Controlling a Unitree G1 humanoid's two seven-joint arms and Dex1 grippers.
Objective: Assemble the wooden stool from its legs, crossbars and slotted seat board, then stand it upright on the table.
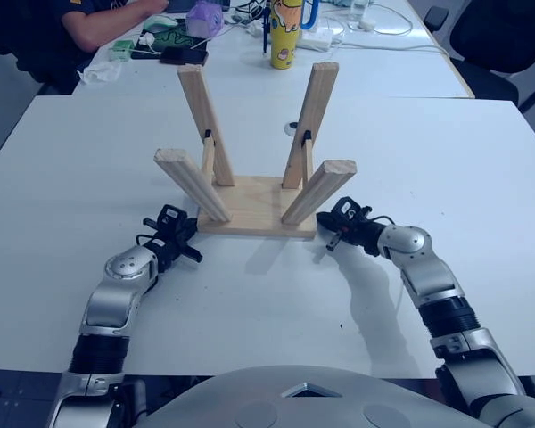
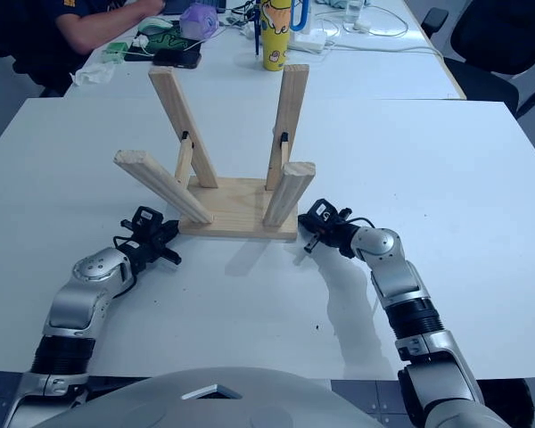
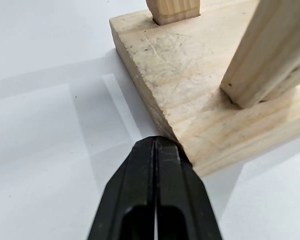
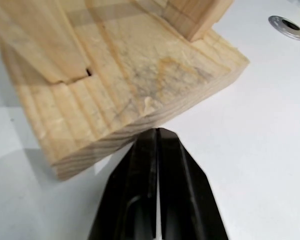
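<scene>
The wooden stool (image 1: 254,152) lies upside down on the white table (image 1: 89,160), its seat board (image 1: 259,207) flat on the surface and its splayed legs pointing up, with short crossbars (image 1: 208,153) between them. My left gripper (image 1: 180,230) is shut, its tip at the board's near left corner (image 3: 162,127). My right gripper (image 1: 332,228) is shut too, its tip at the board's near right corner (image 4: 140,112). Both fingertip pairs (image 3: 156,150) sit low on the table against the board's edge.
A yellow cup (image 1: 284,34) and cluttered items stand on the far table beyond the stool. A person's arm (image 1: 107,22) rests at the far left. A small metal grommet (image 4: 287,25) is set in the tabletop behind the stool.
</scene>
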